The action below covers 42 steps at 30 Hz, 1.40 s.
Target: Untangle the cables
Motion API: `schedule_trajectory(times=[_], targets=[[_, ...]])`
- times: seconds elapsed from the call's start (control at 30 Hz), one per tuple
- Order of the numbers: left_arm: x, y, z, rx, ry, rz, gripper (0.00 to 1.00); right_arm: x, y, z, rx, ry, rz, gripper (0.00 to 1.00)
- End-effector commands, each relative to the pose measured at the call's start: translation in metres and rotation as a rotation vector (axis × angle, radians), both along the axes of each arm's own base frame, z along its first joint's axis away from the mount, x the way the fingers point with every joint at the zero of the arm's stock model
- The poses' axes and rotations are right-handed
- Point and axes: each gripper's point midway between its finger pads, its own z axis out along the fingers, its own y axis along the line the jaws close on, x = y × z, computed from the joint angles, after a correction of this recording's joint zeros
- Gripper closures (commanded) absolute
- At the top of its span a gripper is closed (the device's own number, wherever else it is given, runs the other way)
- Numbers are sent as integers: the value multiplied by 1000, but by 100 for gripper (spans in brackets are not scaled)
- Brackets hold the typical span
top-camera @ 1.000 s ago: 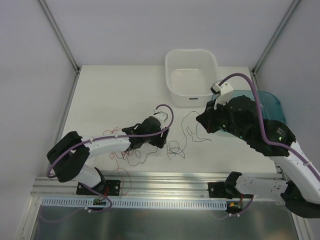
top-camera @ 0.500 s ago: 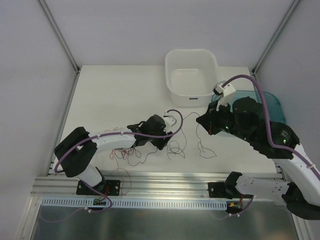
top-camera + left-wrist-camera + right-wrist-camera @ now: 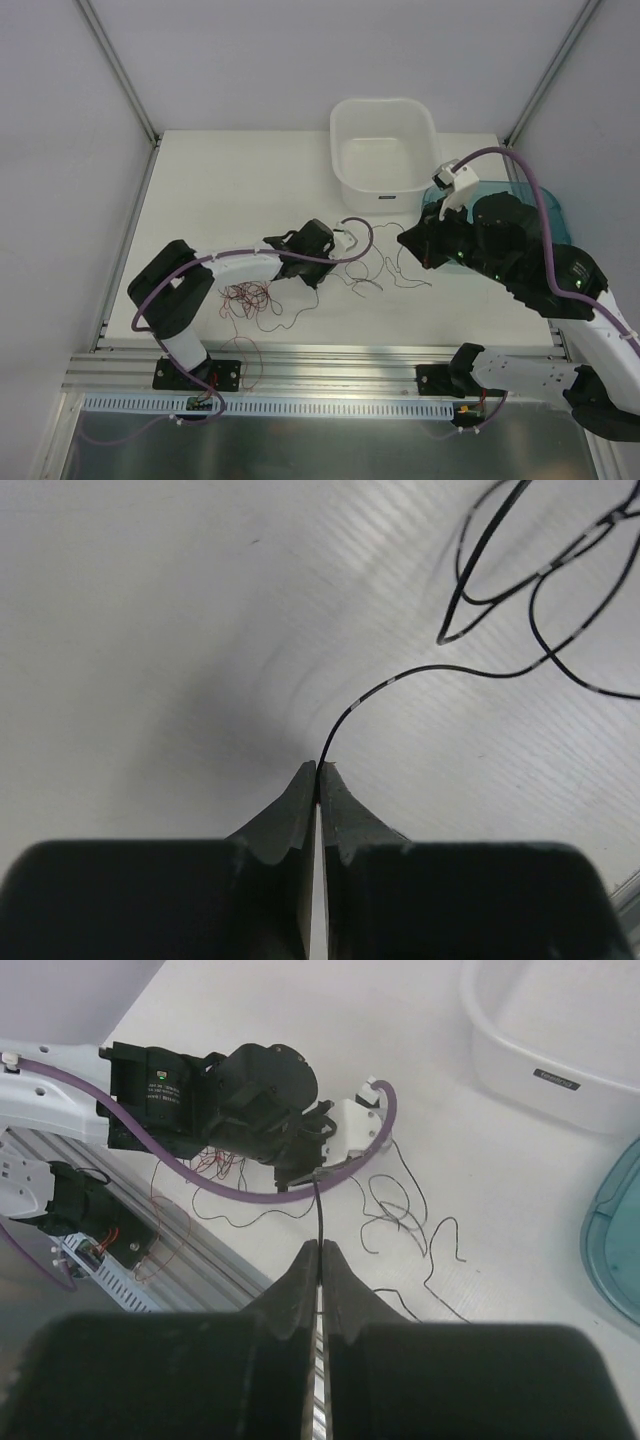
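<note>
At far left, the red wire tangle lies on the surface beside the left arm, with nothing gripping it. The left pincer is pressed together, pinching a black cable at its very tips. The loose loops of that cable lie between the arms. The right pincer is clamped on a black strand, possibly the same cable, though that is hard to tell. It is best to pull apart slowly and low, so the loops open rather than cinch.
</note>
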Motion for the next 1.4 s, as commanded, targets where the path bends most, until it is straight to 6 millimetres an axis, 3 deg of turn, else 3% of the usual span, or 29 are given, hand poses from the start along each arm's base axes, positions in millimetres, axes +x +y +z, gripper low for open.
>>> schedule_trajectory(times=[0.0,0.07,0.1,0.13,0.23,0.27,0.33,0.37,0.43,0.47,0.6,0.73,0.9,1.2,1.27,1.37], targets=[[20,8,16,-23,-10,47,100,0,-26,31,20,-78,-61,99],[44,32,20,9,-33,180,100,1,-38,34,-5,-85,-104,99],[51,40,20,13,-17,250,100,0,-47,45,9,-106,-128,99],[74,71,21,70,-56,363,100,1,-55,50,-16,-135,-142,99],[96,119,29,126,-8,613,100,1,-82,66,-31,-188,-225,100],[110,148,38,144,4,719,100,1,-94,68,-51,-205,-262,99],[120,179,41,145,50,855,100,-1,-106,80,-46,-235,-296,99],[129,205,48,128,78,942,100,-2,-114,84,-52,-251,-317,99],[136,226,48,104,115,1030,100,-6,-123,97,-23,-283,-330,99],[144,248,53,87,121,1095,100,-7,-125,103,-14,-303,-330,99],[148,283,50,77,159,1203,100,-8,-130,121,1,-355,-333,99],[145,297,35,92,209,1254,100,1,-130,128,-26,-386,-357,99],[134,323,9,111,291,1345,100,-4,-159,153,38,-473,-456,100],[131,378,3,112,306,1501,100,-25,-219,168,29,-552,-607,99],[127,395,2,112,307,1553,100,-26,-228,169,27,-561,-631,100],[133,391,8,52,315,1542,100,-21,-222,161,9,-548,-604,99]])
